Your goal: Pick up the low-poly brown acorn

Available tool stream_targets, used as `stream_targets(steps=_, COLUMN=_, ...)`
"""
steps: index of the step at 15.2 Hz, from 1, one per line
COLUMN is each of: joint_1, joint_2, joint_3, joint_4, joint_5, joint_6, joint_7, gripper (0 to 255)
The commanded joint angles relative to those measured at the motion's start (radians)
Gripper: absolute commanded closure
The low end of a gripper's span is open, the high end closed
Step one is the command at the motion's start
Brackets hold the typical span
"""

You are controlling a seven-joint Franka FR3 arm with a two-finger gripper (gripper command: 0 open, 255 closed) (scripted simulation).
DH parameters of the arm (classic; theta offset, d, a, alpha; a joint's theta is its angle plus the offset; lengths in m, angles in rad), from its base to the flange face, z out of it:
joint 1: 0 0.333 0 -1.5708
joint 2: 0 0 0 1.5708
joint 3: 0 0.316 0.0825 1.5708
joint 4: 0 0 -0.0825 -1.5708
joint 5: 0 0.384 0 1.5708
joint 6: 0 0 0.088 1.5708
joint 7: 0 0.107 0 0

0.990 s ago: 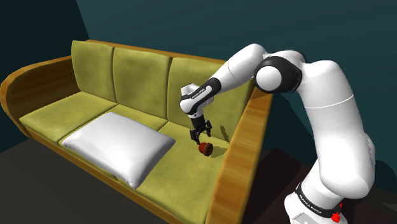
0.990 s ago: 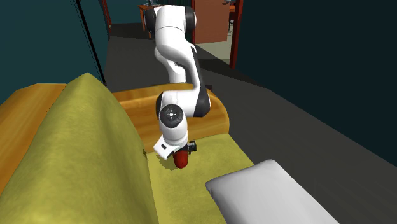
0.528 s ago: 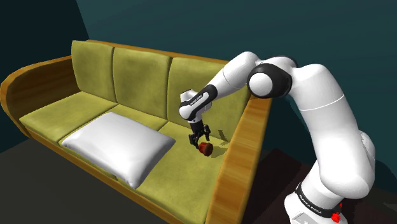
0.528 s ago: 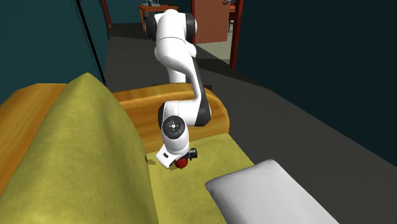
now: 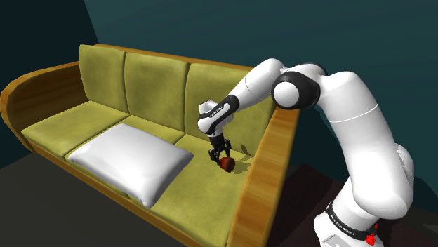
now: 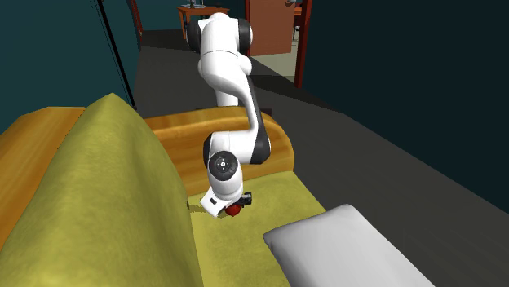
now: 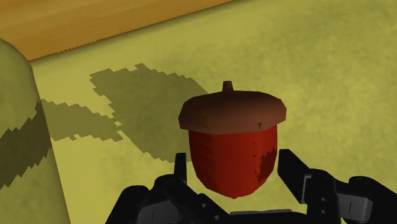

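Tool: open; its black fingers stand apart, one at each side of the acorn's body.
Acorn: red-brown body, brown cap, lying on its side; it sits on the sofa's end seat cushion, near the wooden arm and the backrest.
Sofa: olive cushions, wooden frame.
Pillow: white, on the middle seat, reaching the front edge.
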Motion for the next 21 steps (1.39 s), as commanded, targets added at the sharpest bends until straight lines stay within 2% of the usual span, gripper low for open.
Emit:
stream_targets(steps=1, joint_1=-0.001, joint_2=0.002, joint_3=-0.001, joint_4=-0.002, joint_5=-0.001, joint_6=0.001, joint_7=0.000, gripper=255)
stream_targets(steps=4, joint_1=-0.001, joint_2=0.002, joint_3=-0.001, joint_4=0.000, joint_5=-0.001, joint_6=0.000, joint_7=0.000, gripper=255)
stream_targets(steps=21, joint_1=-0.002, joint_2=-0.145, joint_3=0.000, joint_4=-0.019, joint_5=0.001, joint_6=-0.128, joint_7=0.001, gripper=255)
